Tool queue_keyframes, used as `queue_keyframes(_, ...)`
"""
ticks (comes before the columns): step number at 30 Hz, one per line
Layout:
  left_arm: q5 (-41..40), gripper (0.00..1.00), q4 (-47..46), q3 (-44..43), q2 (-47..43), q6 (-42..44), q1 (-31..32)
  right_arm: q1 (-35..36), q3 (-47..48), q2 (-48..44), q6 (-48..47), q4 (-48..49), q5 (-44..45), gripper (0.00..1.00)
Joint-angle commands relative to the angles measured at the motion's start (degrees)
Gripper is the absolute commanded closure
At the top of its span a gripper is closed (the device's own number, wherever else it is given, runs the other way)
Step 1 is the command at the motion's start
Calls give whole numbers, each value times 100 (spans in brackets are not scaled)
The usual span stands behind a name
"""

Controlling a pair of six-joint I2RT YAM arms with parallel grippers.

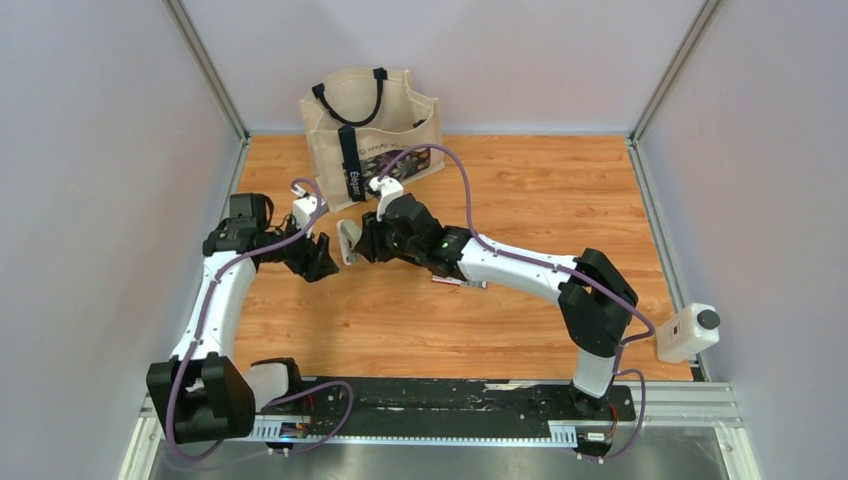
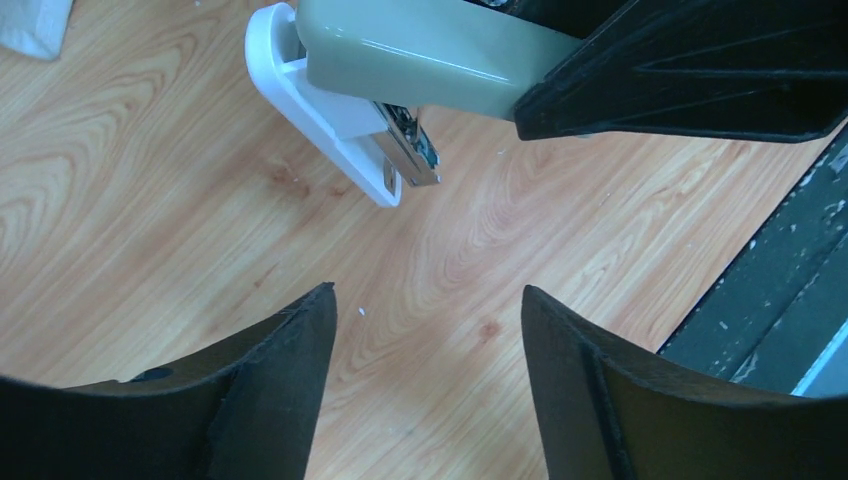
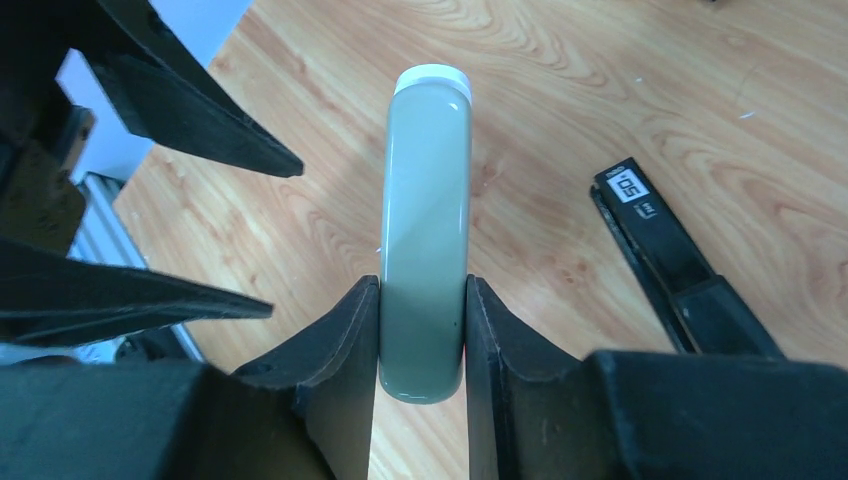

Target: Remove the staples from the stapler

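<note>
My right gripper [image 3: 422, 292] is shut on the stapler [image 3: 425, 200], clamping the rear of its grey-green top and holding it above the table. In the left wrist view the stapler [image 2: 400, 50] hangs at the top, its white base [image 2: 300, 95] swung away from the top and the metal magazine [image 2: 408, 152] showing between them. I cannot make out any loose staples. My left gripper [image 2: 425, 300] is open and empty, just below and in front of the stapler. In the top view the left gripper [image 1: 318, 258] and right gripper [image 1: 362, 243] face each other around the stapler [image 1: 348, 241].
A beige tote bag [image 1: 370, 130] stands at the back of the wooden table. A flat red-and-white box [image 1: 460, 283] lies under my right forearm. A black bar with a white label [image 3: 660, 240] lies to the right of the stapler. A white plastic bottle [image 1: 688, 332] sits at the right edge.
</note>
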State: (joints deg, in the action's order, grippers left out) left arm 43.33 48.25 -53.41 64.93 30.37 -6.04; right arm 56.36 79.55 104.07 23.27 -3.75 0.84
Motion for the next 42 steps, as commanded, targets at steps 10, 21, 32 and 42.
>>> queue_keyframes(10, 115, 22, -210, 339, 310, 1287, 94, -195, -387, -616, 1013, 1157, -1059, 100)
queue_keyframes(21, -27, 36, -712, 533, 196, 1226, 147, -195, -475, -572, 1233, 1421, -1525, 100)
queue_keyframes(32, -123, 65, -826, 673, -68, 1463, 156, -187, -669, -581, 1312, 1517, -1771, 100)
queue_keyframes(42, -676, 91, -1247, 963, -472, 1682, 191, -195, -941, -730, 1233, 1395, -2000, 100)
